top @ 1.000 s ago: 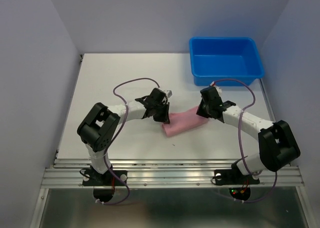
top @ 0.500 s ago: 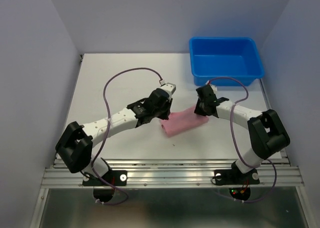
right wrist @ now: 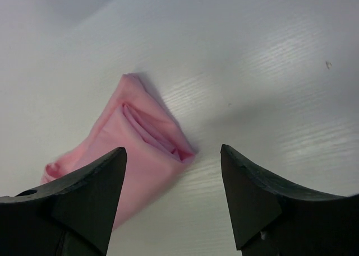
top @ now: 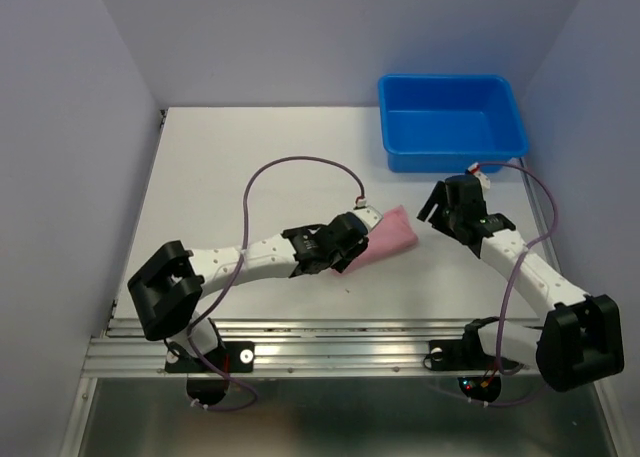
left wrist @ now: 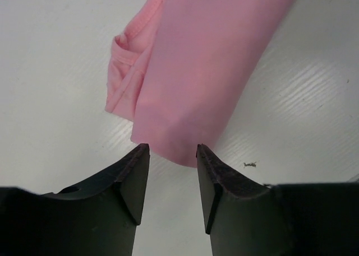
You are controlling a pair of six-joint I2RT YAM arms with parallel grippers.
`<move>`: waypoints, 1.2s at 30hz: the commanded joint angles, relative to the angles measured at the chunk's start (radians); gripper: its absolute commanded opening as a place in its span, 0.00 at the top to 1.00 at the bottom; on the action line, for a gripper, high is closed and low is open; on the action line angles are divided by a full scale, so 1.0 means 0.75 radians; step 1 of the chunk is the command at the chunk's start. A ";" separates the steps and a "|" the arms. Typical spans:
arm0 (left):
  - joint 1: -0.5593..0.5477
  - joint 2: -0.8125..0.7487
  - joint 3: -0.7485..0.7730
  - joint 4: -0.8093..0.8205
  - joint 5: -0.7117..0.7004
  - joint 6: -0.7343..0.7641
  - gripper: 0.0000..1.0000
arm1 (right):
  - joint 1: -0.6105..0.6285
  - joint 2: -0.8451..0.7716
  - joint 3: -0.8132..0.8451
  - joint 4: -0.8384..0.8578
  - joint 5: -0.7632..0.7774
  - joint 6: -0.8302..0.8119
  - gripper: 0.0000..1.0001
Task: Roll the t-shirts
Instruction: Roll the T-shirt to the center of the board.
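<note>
The rolled t-shirt (top: 390,235) lies mid-surface (top: 230,167), slanting near-left to far-right. The left claw (left wrist: 171,155) sits at its near-left end, the right claw (right wrist: 172,152) off to its right, apart. The bin (top: 450,161) stands behind, far right corner

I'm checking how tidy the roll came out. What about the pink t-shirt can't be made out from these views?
Top view: the left gripper covers the left end of the t-shirt.
Left wrist view: the top edge cuts off its far end; whether the open fingertips touch fabric is unclear.
Right wrist view: a finger of the open right gripper hides its far end.
</note>
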 commanded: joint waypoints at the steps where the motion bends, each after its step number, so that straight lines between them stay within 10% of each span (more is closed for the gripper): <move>1: -0.049 0.044 0.040 -0.040 -0.069 0.068 0.51 | -0.032 -0.110 -0.069 -0.078 -0.025 0.026 0.26; 28: -0.151 0.496 0.185 0.037 -0.179 0.211 0.35 | -0.032 -0.188 -0.125 -0.109 -0.061 0.059 0.22; 31: -0.147 0.525 0.187 0.046 -0.181 0.205 0.55 | -0.032 -0.190 -0.129 -0.109 -0.059 0.061 0.22; 32: -0.147 0.529 0.189 0.048 -0.171 0.205 0.81 | -0.032 -0.190 -0.129 -0.107 -0.061 0.059 0.22; 34: -0.131 0.535 0.201 0.042 -0.151 0.188 1.00 | -0.032 -0.190 -0.129 -0.109 -0.064 0.057 0.22; 36: -0.113 0.527 0.207 0.035 -0.106 0.160 1.00 | -0.032 -0.194 -0.131 -0.109 -0.064 0.057 0.22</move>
